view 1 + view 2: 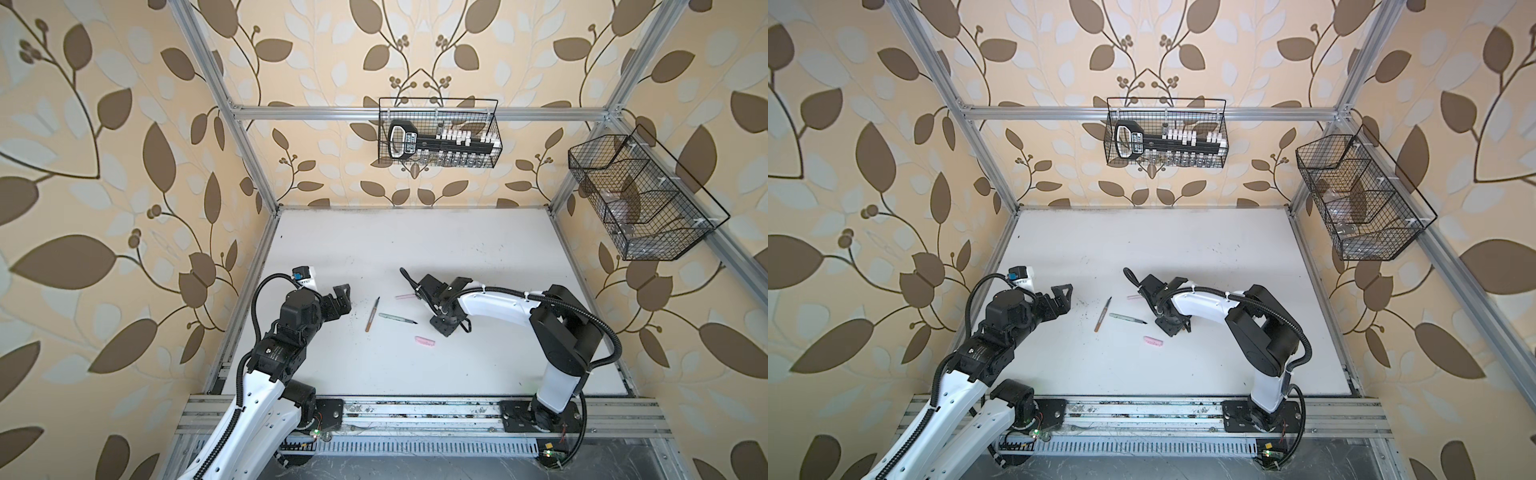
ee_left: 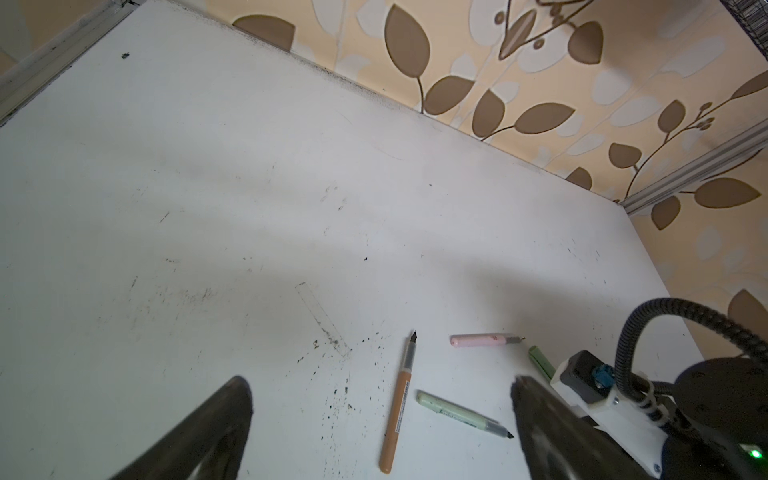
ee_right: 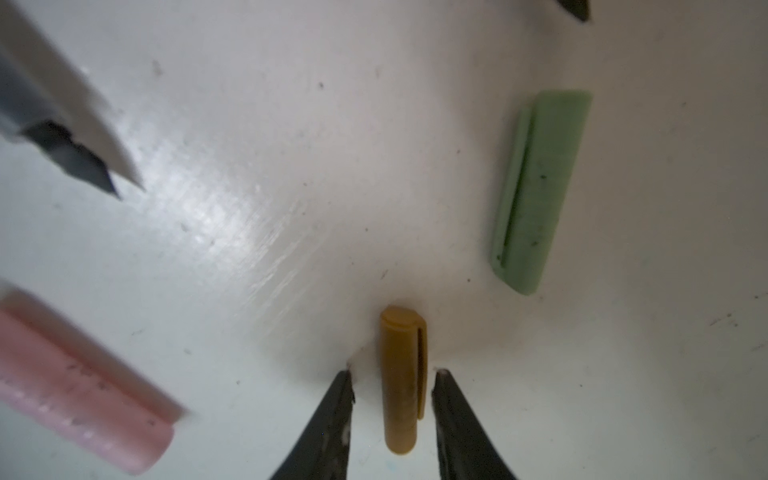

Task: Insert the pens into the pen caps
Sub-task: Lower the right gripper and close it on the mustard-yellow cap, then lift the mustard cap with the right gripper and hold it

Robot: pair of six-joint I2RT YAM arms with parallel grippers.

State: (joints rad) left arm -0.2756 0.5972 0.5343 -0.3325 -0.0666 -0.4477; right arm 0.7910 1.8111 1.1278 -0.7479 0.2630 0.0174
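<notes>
Tan cap between parted right end effector tips, ungripped; left end effector apart; basket holds tool.

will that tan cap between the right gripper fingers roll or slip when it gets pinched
Probably stiff: the tan cap looks like hard plastic, so the right gripper should not squash it. Being round and lying on the glossy table, it may roll or squirt out if pinched off-centre, though its side clip could check rolling.
</notes>
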